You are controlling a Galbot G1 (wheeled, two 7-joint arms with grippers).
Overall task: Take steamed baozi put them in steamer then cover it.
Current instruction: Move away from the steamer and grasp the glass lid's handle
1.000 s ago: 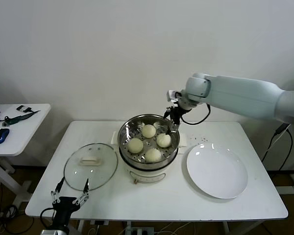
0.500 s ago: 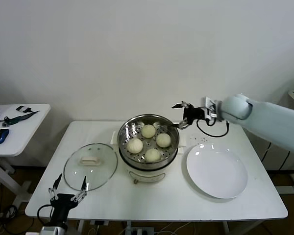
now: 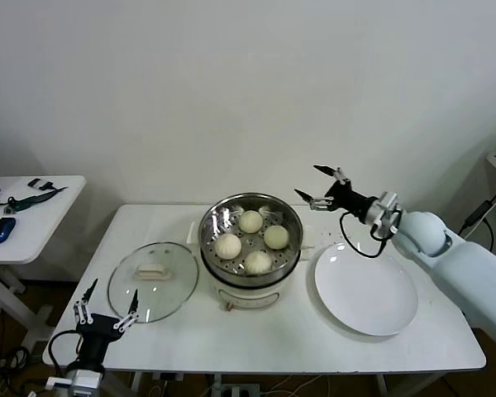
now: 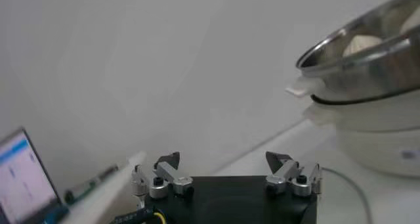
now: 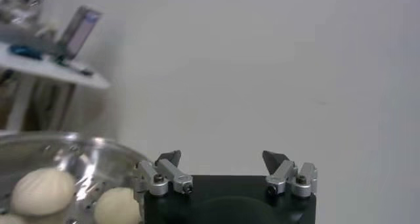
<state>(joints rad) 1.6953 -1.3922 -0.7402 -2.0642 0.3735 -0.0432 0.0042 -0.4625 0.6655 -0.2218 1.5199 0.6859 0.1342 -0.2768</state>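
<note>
Several cream-white baozi (image 3: 250,221) lie in the shiny steel steamer (image 3: 212,246) on its cream cooker base at the table's middle. The glass cover (image 3: 153,281) with its cream handle lies flat on the table to the steamer's left. My right gripper (image 3: 318,185) is open and empty, in the air just right of the steamer's far rim; its wrist view shows it (image 5: 222,157) with baozi (image 5: 42,189) in the steamer (image 5: 98,156). My left gripper (image 3: 105,309) is open and empty, low at the table's front left edge, near the cover. The left wrist view shows it (image 4: 222,159) and the steamer (image 4: 367,67).
A flat white plate (image 3: 366,288) lies on the table right of the steamer, under the right arm. A small side table (image 3: 33,207) with a blue mouse stands at the far left. The wall is close behind the table.
My right gripper has pulled back from over the steamer's far rim to the right, and it has risen higher. The left gripper has shifted slightly left.
</note>
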